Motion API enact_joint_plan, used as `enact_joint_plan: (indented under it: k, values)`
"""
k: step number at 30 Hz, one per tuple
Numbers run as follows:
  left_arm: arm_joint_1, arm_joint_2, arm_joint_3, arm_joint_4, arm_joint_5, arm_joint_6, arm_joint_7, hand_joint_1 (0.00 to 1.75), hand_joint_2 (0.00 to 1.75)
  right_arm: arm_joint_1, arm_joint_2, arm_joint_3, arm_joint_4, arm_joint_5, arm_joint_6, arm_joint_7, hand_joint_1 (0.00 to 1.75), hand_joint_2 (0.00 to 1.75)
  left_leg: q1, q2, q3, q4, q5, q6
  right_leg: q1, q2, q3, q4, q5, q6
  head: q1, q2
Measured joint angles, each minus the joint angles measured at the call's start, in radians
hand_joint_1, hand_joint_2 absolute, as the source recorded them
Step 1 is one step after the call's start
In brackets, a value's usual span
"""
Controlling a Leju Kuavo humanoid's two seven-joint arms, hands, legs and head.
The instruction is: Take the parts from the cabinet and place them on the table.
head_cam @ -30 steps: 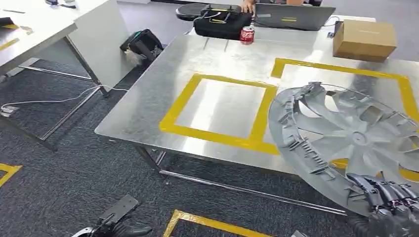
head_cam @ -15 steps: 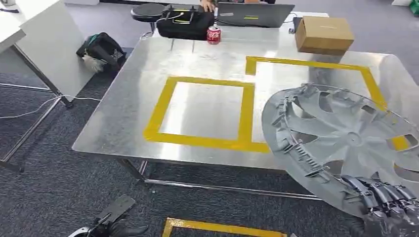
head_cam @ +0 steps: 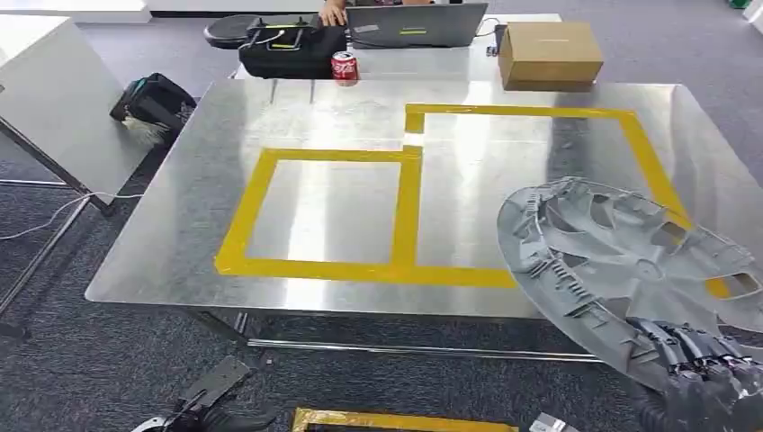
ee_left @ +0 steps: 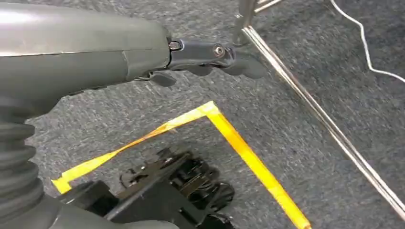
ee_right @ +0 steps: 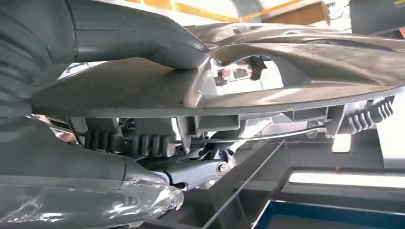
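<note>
Right hand [head_cam: 711, 382] clamped on the rim of a grey, spoked hubcap [head_cam: 630, 270], tilted above the steel table [head_cam: 180, 243].

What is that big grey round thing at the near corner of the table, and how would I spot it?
Find the shiny metal table marked with yellow tape squares. At its near right corner, the robot's right hand grips a grey plastic wheel cover by its rim, held tilted over the table's edge. It is the largest object there, round with fan-like spokes, unlike the small box and can at the far side.

Right robot hand [head_cam: 706, 378] gripping; left robot hand [ee_left: 210, 57] hanging, holding nothing.
</note>
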Motion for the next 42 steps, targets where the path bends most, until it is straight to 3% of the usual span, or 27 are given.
enact_joint_plan:
  k: [2, 3, 4, 5, 7, 8, 9, 10, 12, 13, 14, 15, 16, 18, 19, 20, 21, 22, 28, 29, 31, 32, 35, 42]
  values:
    - [0.0, 0.0, 0.0, 0.0, 0.0, 0.0, 0.0, 0.0, 1.75, 0.0, -0.01, 0.006, 0.002, 0.0, 0.001, 0.0, 1.75, 1.75, -0.003, -0.002, 0.064, -0.153, 0.105, 0.011, 0.001, 0.008, 0.017, 0.0, -0.011, 0.004, 0.0, 0.0]
    - [0.0, 0.001, 0.0, 0.0, 0.0, 0.0, 0.0, 0.0, 1.75, 0.0, -0.015, 0.01, 0.003, 0.0, 0.001, 0.001, 1.75, 1.75, -0.005, -0.006, 0.098, -0.233, 0.14, 0.019, 0.001, 0.01, 0.022, 0.0, -0.018, 0.009, 0.0, 0.0]
    - [-0.001, 0.002, -0.001, 0.0, 0.0, 0.0, 0.0, 0.0, 1.75, -0.002, -0.018, 0.013, 0.004, 0.0, 0.001, 0.001, 1.75, 1.75, -0.007, -0.008, 0.115, -0.258, 0.121, 0.022, 0.011, 0.014, 0.015, 0.007, -0.028, 0.018, 0.0, 0.0]
    - [-0.003, 0.002, -0.001, 0.0, 0.0, 0.0, 0.0, 0.0, 1.75, -0.002, -0.021, 0.015, 0.004, 0.0, 0.003, 0.005, 1.75, 1.75, -0.007, -0.008, 0.116, -0.262, 0.111, 0.023, 0.006, 0.018, 0.021, 0.004, -0.028, 0.023, 0.002, 0.0]
    - [0.002, 0.002, 0.0, 0.0, 0.002, 0.002, 0.001, 0.0, 1.75, 0.0, -0.023, 0.019, 0.003, 0.0, 0.038, 0.027, 1.75, 1.75, -0.011, -0.007, 0.117, -0.266, 0.107, 0.031, 0.003, 0.019, 0.017, -0.01, -0.027, 0.035, 0.001, 0.0]
    - [0.003, 0.0, 0.0, -0.003, 0.003, 0.003, 0.001, 0.0, 1.75, 0.004, -0.024, 0.022, 0.002, 0.0, 0.057, 0.037, 1.75, 1.75, -0.003, -0.007, 0.125, -0.275, 0.107, 0.038, 0.005, 0.019, 0.026, -0.012, -0.033, 0.041, 0.001, 0.0]
    - [0.004, 0.0, 0.0, -0.005, 0.003, 0.005, 0.001, 0.0, 1.75, 0.012, -0.027, 0.026, 0.0, 0.0, 0.074, 0.055, 1.75, 1.75, 0.0, -0.006, 0.134, -0.279, 0.106, 0.042, 0.006, 0.006, 0.029, 0.004, -0.042, 0.046, 0.006, 0.0]
    - [0.004, 0.0, 0.001, -0.005, 0.003, 0.008, 0.001, 0.0, 1.75, 0.017, -0.034, 0.031, -0.002, 0.0, 0.086, 0.072, 1.75, 1.75, 0.0, -0.006, 0.14, -0.279, 0.102, 0.05, 0.006, -0.006, 0.004, 0.056, -0.072, 0.049, 0.014, 0.0]
    - [0.007, 0.0, 0.002, -0.005, 0.003, 0.014, 0.004, 0.0, 1.75, 0.02, -0.056, 0.043, -0.003, -0.001, 0.108, 0.128, 1.75, 1.75, -0.002, -0.005, 0.145, -0.279, 0.095, 0.054, 0.005, -0.013, -0.093, 0.226, -0.146, 0.054, 0.016, 0.0]
    - [0.008, 0.0, 0.003, -0.005, 0.003, 0.016, 0.006, 0.0, 1.75, 0.024, -0.069, 0.049, -0.004, -0.001, 0.118, 0.161, 1.75, 1.75, -0.003, -0.004, 0.147, -0.279, 0.091, 0.055, 0.005, -0.014, -0.136, 0.296, -0.168, 0.055, 0.016, 0.0]
    - [0.009, -0.001, 0.003, -0.005, 0.003, 0.019, 0.009, 0.0, 1.75, 0.026, -0.085, 0.057, -0.005, -0.001, 0.13, 0.2, 1.75, 1.75, -0.004, -0.004, 0.152, -0.278, 0.087, 0.055, 0.005, -0.014, -0.159, 0.324, -0.165, 0.056, 0.016, 0.0]
    - [0.01, -0.002, 0.003, -0.005, 0.003, 0.022, 0.012, 0.0, 1.75, 0.026, -0.115, 0.078, -0.005, -0.001, 0.149, 0.266, 1.75, 1.75, -0.004, -0.004, 0.162, -0.278, 0.08, 0.054, 0.005, -0.014, -0.16, 0.301, -0.122, 0.055, 0.016, 0.0]
    - [0.01, -0.003, 0.003, -0.005, 0.002, 0.023, 0.013, 0.0, 1.75, 0.027, -0.144, 0.095, -0.008, -0.001, 0.162, 0.318, 1.75, 1.75, -0.003, -0.004, 0.172, -0.278, 0.074, 0.053, 0.005, -0.014, -0.137, 0.237, -0.069, 0.055, 0.017, 0.0]
    - [0.01, -0.008, 0.007, -0.005, 0.0, 0.027, 0.015, 0.0, 1.75, 0.037, -0.193, 0.124, -0.015, -0.005, 0.177, 0.384, 1.75, 1.75, 0.0, -0.005, 0.194, -0.278, 0.059, 0.046, 0.003, -0.021, -0.06, 0.051, 0.04, 0.055, 0.017, 0.0]
    - [0.011, -0.007, 0.011, -0.005, 0.0, 0.031, 0.015, 0.0, 1.75, 0.041, -0.206, 0.129, -0.015, -0.013, 0.184, 0.391, 1.75, 1.75, -0.008, -0.007, 0.198, -0.277, 0.053, 0.038, 0.008, -0.025, -0.044, 0.027, 0.025, 0.055, 0.018, 0.0]
    - [0.011, -0.008, 0.018, -0.005, 0.0, 0.034, 0.016, 0.0, 1.75, 0.051, -0.221, 0.132, -0.021, -0.031, 0.193, 0.395, 1.75, 1.75, -0.011, -0.007, 0.194, -0.273, 0.051, 0.033, 0.006, -0.021, -0.039, 0.02, 0.029, 0.041, 0.019, 0.0]
    - [0.012, -0.008, 0.025, -0.005, 0.0, 0.035, 0.017, 0.0, 1.75, 0.064, -0.235, 0.133, -0.024, -0.055, 0.199, 0.398, 1.75, 1.75, -0.013, -0.007, 0.193, -0.271, 0.049, 0.036, 0.002, -0.019, -0.041, 0.015, 0.036, 0.042, 0.015, 0.0]
    - [0.014, -0.008, 0.03, -0.005, 0.0, 0.036, 0.018, 0.0, 1.75, 0.078, -0.248, 0.133, -0.026, -0.081, 0.203, 0.397, 1.75, 1.75, -0.015, -0.007, 0.193, -0.275, 0.057, 0.053, 0.002, -0.016, -0.042, 0.015, 0.036, 0.043, 0.011, 0.0]
    - [0.019, -0.02, 0.069, -0.005, 0.001, 0.036, 0.02, 0.0, 1.75, 0.158, -0.298, 0.078, -0.032, -0.279, 0.206, 0.399, 1.75, 1.75, -0.014, -0.006, 0.205, -0.299, 0.058, 0.058, 0.006, -0.011, -0.042, 0.014, 0.028, 0.03, 0.013, 0.0]
    - [0.02, -0.023, 0.077, -0.005, 0.005, 0.033, 0.02, 0.0, 1.75, 0.168, -0.304, 0.063, -0.032, -0.308, 0.205, 0.399, 1.75, 1.75, -0.014, -0.006, 0.205, -0.3, 0.059, 0.054, 0.006, -0.011, -0.042, 0.014, 0.029, 0.027, 0.013, 0.0]
    - [0.023, -0.033, 0.098, -0.006, 0.028, 0.011, -0.001, 0.0, 1.75, 0.187, -0.311, 0.034, -0.032, -0.365, 0.197, 0.399, 1.75, 1.75, -0.012, -0.006, 0.205, -0.304, 0.06, 0.03, 0.007, -0.011, -0.042, 0.014, 0.028, 0.025, 0.013, 0.0]
    - [0.024, -0.04, 0.111, -0.008, 0.046, -0.005, -0.019, 0.0, 1.75, 0.195, -0.315, 0.022, -0.032, -0.394, 0.19, 0.399, 1.75, 1.75, -0.012, -0.006, 0.205, -0.305, 0.06, 0.026, 0.007, -0.011, -0.042, 0.014, 0.028, 0.024, 0.013, 0.0]
    - [0.022, -0.06, 0.158, -0.024, 0.082, -0.041, -0.06, 0.0, 1.75, 0.2, -0.322, -0.013, -0.026, -0.479, 0.169, 0.384, 1.75, 1.75, -0.012, -0.006, 0.205, -0.305, 0.061, 0.024, 0.007, -0.011, -0.041, 0.014, 0.031, 0.021, 0.014, 0.0]
    - [0.019, -0.085, 0.21, -0.042, 0.09, -0.071, -0.086, 0.0, 1.75, 0.206, -0.325, -0.057, -0.011, -0.579, 0.181, 0.357, 1.75, 1.75, -0.014, -0.006, 0.206, -0.304, 0.063, 0.025, 0.005, -0.011, -0.038, 0.009, 0.036, 0.025, 0.014, 0.0]
